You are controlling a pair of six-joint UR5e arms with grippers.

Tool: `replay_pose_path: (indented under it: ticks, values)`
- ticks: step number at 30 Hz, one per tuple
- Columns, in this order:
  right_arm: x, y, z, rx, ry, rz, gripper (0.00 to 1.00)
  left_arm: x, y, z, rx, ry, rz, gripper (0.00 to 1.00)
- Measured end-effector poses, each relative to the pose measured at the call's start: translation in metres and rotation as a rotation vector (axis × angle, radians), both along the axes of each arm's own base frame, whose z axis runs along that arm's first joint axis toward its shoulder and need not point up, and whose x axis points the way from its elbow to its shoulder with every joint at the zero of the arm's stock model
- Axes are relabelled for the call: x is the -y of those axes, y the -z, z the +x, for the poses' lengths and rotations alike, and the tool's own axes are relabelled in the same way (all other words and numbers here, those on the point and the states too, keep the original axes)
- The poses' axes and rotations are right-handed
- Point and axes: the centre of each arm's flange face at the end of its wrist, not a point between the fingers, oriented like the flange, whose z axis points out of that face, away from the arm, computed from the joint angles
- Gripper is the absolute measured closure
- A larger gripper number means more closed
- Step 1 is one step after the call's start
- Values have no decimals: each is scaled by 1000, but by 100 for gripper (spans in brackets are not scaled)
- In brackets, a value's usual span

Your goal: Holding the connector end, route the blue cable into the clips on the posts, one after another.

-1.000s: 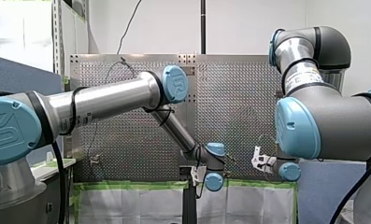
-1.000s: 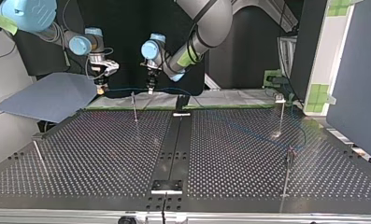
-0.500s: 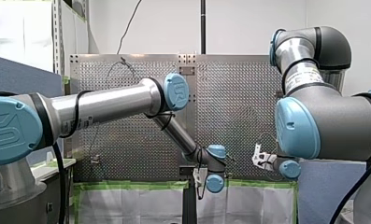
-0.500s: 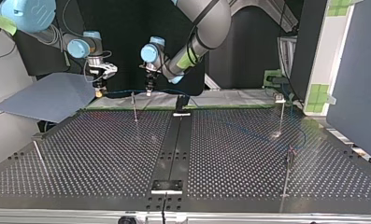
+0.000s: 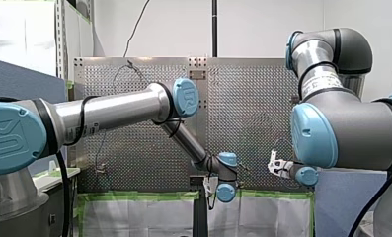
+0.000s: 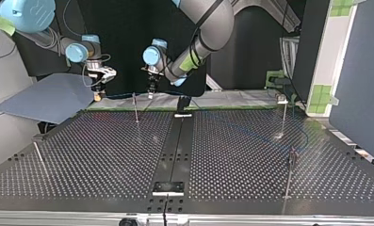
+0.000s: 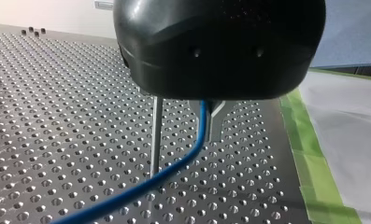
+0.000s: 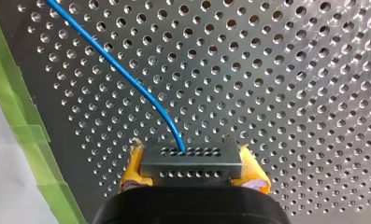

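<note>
My right gripper [image 8: 191, 158] has its yellow-padded fingers [image 8: 132, 170] pinching the grey connector [image 8: 191, 164] from both sides. The blue cable [image 8: 127, 77] leaves the connector's far face, just ahead of those fingers, and runs away over the perforated desk [image 8: 290, 93], where green tape [image 8: 15, 112] lines the edge to one side. Further along, the cable comes out from under my left gripper [image 6: 150, 90], just beside a thin upright post [image 7: 155, 140]. Whether that gripper clamps the cable I cannot tell.
</note>
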Motion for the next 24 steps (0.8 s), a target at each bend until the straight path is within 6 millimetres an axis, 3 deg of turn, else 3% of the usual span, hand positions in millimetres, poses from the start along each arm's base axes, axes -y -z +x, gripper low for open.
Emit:
replay_pose_path:
  ticks: [7, 24]
  values:
    - [2, -2, 3, -9, -5, -4, 100, 4, -3, -1, -4, 4, 2, 100]
    - [1, -1, 5, -18, -10, 1, 100, 24, -2, -34, -17, 41, 40, 100]
